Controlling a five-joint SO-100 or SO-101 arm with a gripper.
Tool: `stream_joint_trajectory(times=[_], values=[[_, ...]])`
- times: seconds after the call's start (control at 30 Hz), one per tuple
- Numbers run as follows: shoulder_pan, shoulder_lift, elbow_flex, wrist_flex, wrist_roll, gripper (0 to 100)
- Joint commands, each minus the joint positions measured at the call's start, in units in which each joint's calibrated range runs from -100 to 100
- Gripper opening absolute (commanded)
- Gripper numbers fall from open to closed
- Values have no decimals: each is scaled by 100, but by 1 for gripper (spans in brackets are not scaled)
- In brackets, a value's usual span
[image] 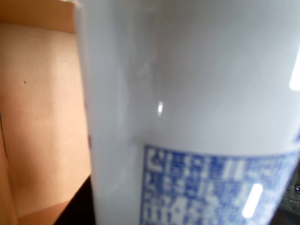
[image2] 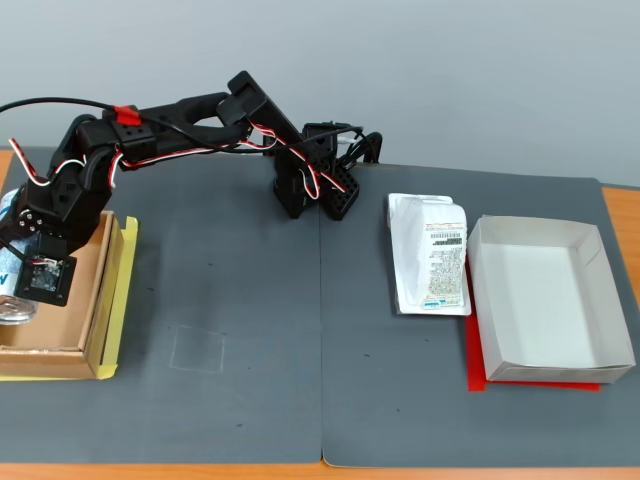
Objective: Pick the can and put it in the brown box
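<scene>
The can (image: 187, 93) fills most of the wrist view, white with blue print low on its side. In the fixed view the can (image2: 10, 292) shows at the far left edge, its silver end low, over the brown box (image2: 98, 300). My gripper (image2: 22, 280) is shut on the can, with the arm stretched left over the box. A dark finger (image: 75, 208) shows beside the can in the wrist view. The box's brown floor (image: 42, 117) lies close behind the can. Whether the can touches the floor is hidden.
A yellow sheet (image2: 126, 290) lies under the box. A flat white packet (image2: 432, 255) and a white paper tray (image2: 545, 300) on a red sheet (image2: 480, 378) sit at the right. The arm's base (image2: 315, 185) stands at the back middle of the dark mat.
</scene>
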Motion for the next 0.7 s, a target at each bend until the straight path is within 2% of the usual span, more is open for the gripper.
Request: stream_joint_trajectory(times=[0.0,0.07,0.17,0.4,0.5,0.67], values=[[2,-24,-274,-105,28,25],[2,-15,-256,-62,12,35],[-30,-15,-247,-19,7,44],[-63,-345,224,-19,-9,44],[-120,-947,884,-27,-197,37],[-339,-2192,1961,-36,-890,17]])
